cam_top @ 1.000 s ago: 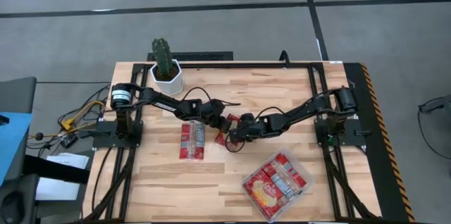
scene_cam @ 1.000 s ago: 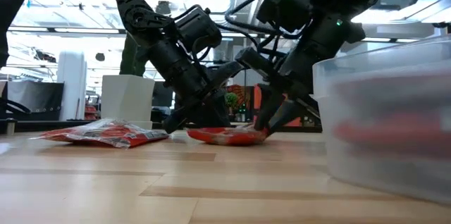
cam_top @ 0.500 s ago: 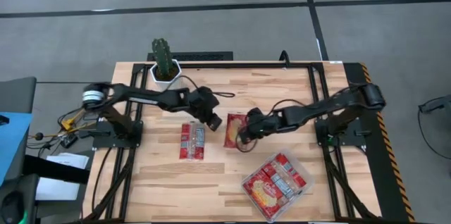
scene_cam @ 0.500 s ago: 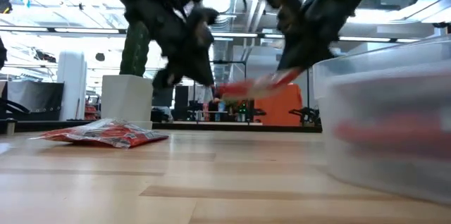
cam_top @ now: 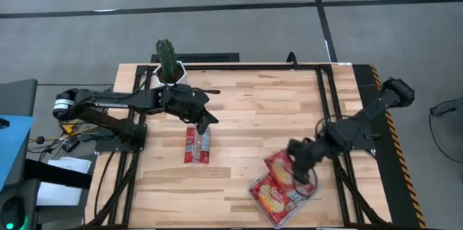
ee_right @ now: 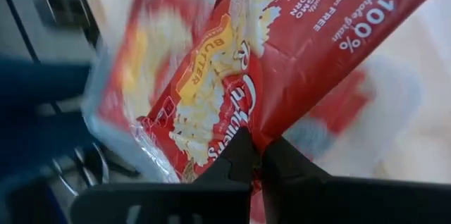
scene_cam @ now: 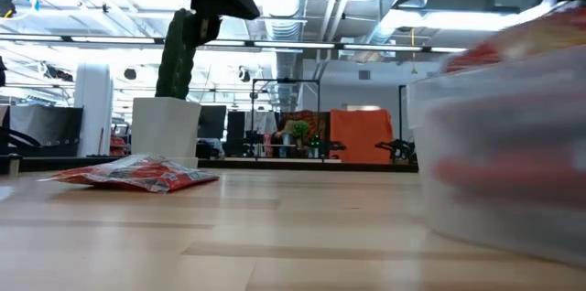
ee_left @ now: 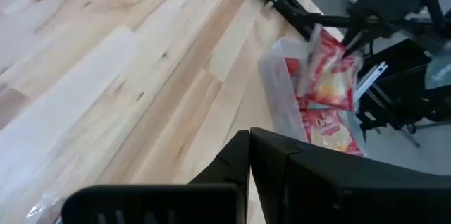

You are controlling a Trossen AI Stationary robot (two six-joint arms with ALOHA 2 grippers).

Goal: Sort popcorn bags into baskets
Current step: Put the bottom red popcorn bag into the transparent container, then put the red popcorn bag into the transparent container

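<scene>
My right gripper (cam_top: 296, 161) is shut on a wide red popcorn bag with a pale yellow centre (cam_top: 279, 167) (ee_right: 282, 55), above the clear plastic tray (cam_top: 255, 185). The tray rests on the table near its near-right corner and has several packets in it (cam_top: 278, 194). One narrow packet lies flat left of the table's middle. My left gripper (cam_top: 205, 124) (ee_left: 250, 150) is shut and empty, raised just beyond that packet. The left wrist view shows the tray (ee_left: 276, 76) and the held bag (ee_left: 328, 69) farther off. My right gripper pinches the wide bag between its two fingers at an edge of the packet (ee_right: 255, 139). The bag is lifted clear and spreads away from the fingertips (ee_right: 239, 155), over the tray. Its printed face is toward the wrist camera.
A white pot with a cactus (cam_top: 170, 71) (scene_cam: 165, 126) stands at the table's far-left. Black frame rails (cam_top: 325, 107) run along the table's far edge and both sides. Bare wood lies between the narrow packet and the tray.
My right gripper has lifted the wide bag off the table's middle and carried it toward the near-right, to above the tray. My left gripper, which was at that bag a second ago, has risen and drawn back toward the left.
</scene>
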